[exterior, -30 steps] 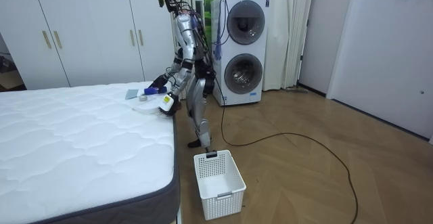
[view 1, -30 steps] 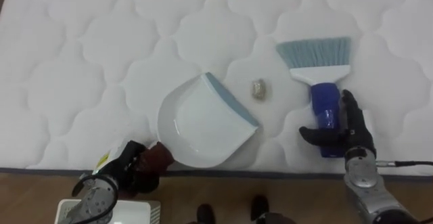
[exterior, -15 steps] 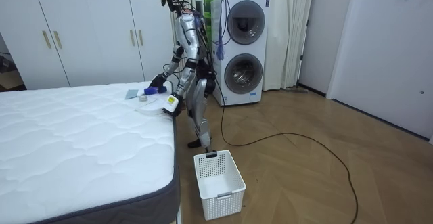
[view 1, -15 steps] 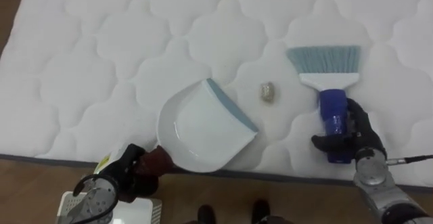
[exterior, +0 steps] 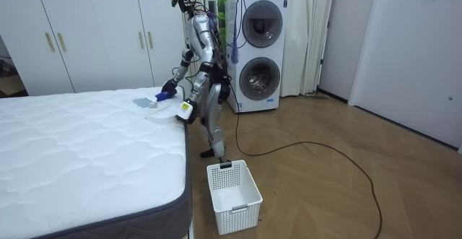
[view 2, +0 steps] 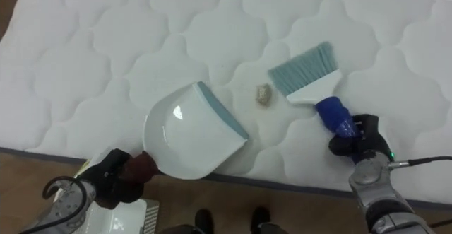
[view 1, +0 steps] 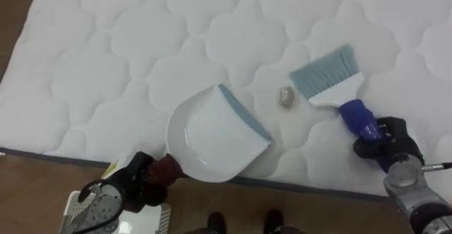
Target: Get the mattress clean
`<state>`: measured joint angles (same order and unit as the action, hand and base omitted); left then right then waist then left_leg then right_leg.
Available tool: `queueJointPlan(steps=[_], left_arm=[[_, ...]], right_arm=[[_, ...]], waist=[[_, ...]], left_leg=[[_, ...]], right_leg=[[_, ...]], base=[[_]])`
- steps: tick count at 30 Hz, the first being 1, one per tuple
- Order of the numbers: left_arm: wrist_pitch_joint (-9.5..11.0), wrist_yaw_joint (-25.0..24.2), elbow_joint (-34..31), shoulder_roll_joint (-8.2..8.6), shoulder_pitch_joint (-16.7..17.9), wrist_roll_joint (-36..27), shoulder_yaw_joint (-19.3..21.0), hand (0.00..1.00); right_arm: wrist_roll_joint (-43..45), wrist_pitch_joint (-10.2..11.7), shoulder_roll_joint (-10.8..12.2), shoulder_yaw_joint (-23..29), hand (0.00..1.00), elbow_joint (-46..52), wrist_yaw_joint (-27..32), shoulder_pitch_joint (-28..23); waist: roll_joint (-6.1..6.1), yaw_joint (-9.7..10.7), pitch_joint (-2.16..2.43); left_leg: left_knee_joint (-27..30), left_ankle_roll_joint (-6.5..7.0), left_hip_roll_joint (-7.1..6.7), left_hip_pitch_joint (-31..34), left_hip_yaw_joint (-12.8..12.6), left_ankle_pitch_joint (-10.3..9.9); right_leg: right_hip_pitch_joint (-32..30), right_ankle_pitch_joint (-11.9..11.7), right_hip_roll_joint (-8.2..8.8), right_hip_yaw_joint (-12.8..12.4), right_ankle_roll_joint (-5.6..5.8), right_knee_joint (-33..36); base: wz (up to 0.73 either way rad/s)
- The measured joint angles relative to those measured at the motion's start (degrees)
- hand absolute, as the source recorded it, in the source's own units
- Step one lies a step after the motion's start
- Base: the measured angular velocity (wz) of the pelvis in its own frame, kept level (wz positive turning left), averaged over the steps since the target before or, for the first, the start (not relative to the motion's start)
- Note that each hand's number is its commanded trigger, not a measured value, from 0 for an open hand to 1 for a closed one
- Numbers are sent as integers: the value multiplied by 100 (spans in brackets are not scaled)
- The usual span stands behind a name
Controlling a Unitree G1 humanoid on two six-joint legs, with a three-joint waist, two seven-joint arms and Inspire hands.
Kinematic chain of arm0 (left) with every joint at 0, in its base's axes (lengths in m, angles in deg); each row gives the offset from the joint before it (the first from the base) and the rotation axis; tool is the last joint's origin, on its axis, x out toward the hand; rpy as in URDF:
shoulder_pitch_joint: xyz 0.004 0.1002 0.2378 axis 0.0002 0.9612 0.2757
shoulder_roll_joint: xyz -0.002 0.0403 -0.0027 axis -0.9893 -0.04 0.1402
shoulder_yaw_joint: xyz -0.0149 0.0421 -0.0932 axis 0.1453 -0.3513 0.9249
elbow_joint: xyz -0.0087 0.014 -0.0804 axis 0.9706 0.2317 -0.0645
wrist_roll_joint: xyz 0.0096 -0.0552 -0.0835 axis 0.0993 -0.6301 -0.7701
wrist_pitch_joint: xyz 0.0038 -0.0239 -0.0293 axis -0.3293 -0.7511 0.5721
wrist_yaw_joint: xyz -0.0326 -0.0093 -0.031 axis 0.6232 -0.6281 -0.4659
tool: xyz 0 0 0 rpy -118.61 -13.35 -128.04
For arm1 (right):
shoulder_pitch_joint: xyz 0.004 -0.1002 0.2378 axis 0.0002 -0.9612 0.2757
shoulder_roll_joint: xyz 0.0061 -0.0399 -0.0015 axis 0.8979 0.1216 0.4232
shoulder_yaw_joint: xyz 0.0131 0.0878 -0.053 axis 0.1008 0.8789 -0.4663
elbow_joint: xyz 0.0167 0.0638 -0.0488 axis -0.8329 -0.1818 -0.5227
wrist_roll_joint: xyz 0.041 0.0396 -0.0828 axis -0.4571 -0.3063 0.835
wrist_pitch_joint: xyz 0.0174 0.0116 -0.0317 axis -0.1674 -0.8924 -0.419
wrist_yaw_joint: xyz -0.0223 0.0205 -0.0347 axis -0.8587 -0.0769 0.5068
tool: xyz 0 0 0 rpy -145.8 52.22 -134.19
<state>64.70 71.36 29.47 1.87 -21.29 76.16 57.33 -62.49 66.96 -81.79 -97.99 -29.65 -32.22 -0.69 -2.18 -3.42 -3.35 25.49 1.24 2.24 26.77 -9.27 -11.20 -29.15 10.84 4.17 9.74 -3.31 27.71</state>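
Swinging the brush (view 1: 330, 85) is the change: half a second ago it stood straight, with the bristles well to the right of the crumpled scrap (view 1: 285, 97). Now it is tilted, and the bristle corner sits just beside the scrap, on the side away from the dustpan (view 1: 212, 138). The right hand (view 1: 387, 141), further right of the dustpan, has its fingers wrapped round the blue brush handle. The left hand (view 1: 138, 184), at the dustpan's lower left off the bed (view 1: 127, 50) edge, is curled round the dustpan's dark handle. The dustpan lies flat on the mattress with its blue-grey lip facing the scrap, near it but not touching, same as before. The whole view has shifted a bit, which is the camera's own move. My read is that the sweep is set up: the scrap lies between bristles and lip, and a short push toward the dustpan should take it in. It isn't collected yet.
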Motion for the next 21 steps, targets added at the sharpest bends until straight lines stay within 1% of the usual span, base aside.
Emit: queueJointPlan(steps=[4,7,9,12,16,19,21], left_arm=[[-5,5,-1,0,-5,3,-16,100],[-83,9,0,1,-7,0,-19,100],[-139,9,-3,0,-8,3,-23,100],[-177,10,-4,-11,-9,10,-23,100],[-233,14,-12,-12,-22,35,-23,100],[-263,30,-11,-22,-69,156,-23,100],[-300,70,-85,-58,-82,366,-20,100]], right_arm=[[-27,-4,0,0,100,-65,-27,2],[-47,-18,0,-4,100,-74,-54,-5],[-97,-72,0,-2,100,-67,-49,-8],[-81,-117,-4,2,100,-74,-48,-7],[4,-121,-11,64,100,-91,-46,11],[159,-126,-100,65,100,-149,-45,27],[357,-151,-263,62,100,-152,-42,24]], waist=[[6,2,2],[10,4,4],[13,7,5],[27,14,13],[46,18,11],[54,9,12],[83,12,13]], left_leg=[[-4,2,-7,-6,4,1],[-4,2,-7,-6,13,1],[-2,2,-4,-3,20,1],[0,2,-6,0,23,1],[5,3,-31,-4,25,2],[6,12,-75,-4,51,7],[19,20,-88,5,56,11]], right_leg=[[3,3,13,4,11,5],[4,3,13,18,11,6],[6,3,13,25,10,6],[6,4,16,26,10,6],[2,4,27,23,11,22],[1,7,44,26,16,36],[-29,35,88,4,47,115]], base=[[0],[0],[0],[0],[0],[1],[2]])
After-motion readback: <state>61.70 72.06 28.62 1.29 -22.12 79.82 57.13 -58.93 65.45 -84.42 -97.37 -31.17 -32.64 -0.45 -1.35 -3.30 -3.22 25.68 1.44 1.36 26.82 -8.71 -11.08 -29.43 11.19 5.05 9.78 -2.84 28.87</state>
